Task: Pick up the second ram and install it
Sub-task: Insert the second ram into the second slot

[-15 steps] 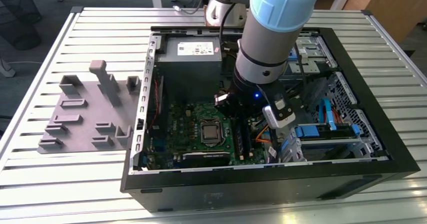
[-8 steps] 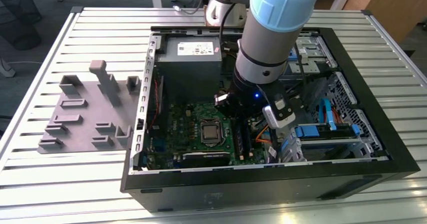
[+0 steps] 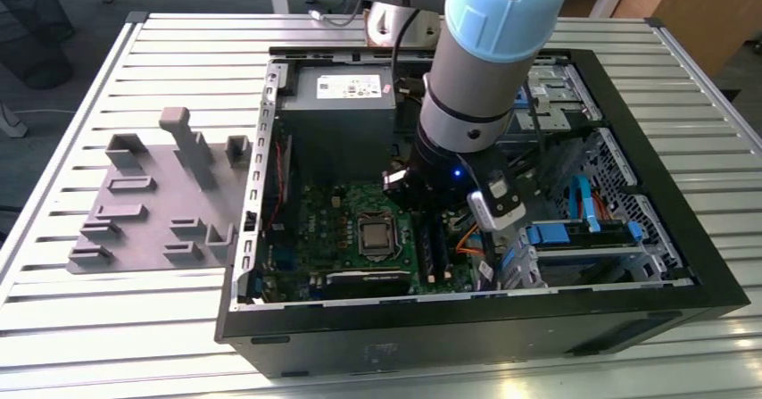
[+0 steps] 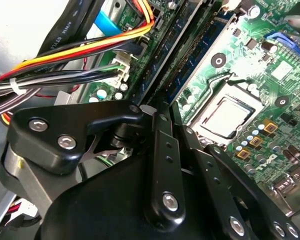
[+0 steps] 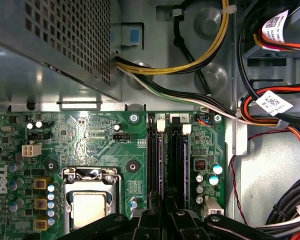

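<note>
Open computer case (image 3: 666,238) on a slatted surface (image 3: 71,310)
A grey tray (image 3: 143,211) with upright blocks lies beside the case toward the exterior view's left; inside, a green motherboard (image 5: 100,135) carries a processor socket (image 5: 90,205).

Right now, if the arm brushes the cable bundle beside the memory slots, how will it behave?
The cable bundle probably gives: its wires sag in loose curves. A tie binds them, so they would likely shift together. One end plugs into the motherboard, so tugging may strain it.

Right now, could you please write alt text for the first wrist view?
The black gripper hangs over the long black memory slots on a green motherboard. A silver processor socket sits beside them, bundled cables beyond.
</note>
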Tool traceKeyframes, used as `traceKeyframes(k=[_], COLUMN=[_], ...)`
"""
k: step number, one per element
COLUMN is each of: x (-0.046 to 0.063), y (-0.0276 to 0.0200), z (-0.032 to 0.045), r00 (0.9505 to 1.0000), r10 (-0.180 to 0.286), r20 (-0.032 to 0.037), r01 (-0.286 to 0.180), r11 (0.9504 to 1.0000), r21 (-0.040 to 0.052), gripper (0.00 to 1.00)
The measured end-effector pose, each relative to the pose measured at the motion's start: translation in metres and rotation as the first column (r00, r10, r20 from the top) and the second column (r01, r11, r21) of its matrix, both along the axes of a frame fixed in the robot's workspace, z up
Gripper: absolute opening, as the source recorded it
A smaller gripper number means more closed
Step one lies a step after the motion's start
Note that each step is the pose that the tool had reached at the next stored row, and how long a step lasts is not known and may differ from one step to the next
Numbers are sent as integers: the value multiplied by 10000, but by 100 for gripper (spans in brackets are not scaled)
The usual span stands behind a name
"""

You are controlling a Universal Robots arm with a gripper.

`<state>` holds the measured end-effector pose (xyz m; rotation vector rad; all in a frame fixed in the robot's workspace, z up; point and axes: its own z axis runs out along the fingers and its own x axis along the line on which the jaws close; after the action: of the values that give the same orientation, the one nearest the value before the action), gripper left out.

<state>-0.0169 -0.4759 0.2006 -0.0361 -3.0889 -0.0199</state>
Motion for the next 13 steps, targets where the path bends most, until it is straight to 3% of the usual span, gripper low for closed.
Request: traceKeyframes(k=[7,8,13], x=[2,1,0], y=[6,3,1], z=[-16,-7,126], r00=[10000,10000,10000], r10=[0,1,0], r20=[14,7,0], r01=[0,-1,0], r11=[10000,10000,10000], r21=[40,20,6], gripper=[15,21,27])
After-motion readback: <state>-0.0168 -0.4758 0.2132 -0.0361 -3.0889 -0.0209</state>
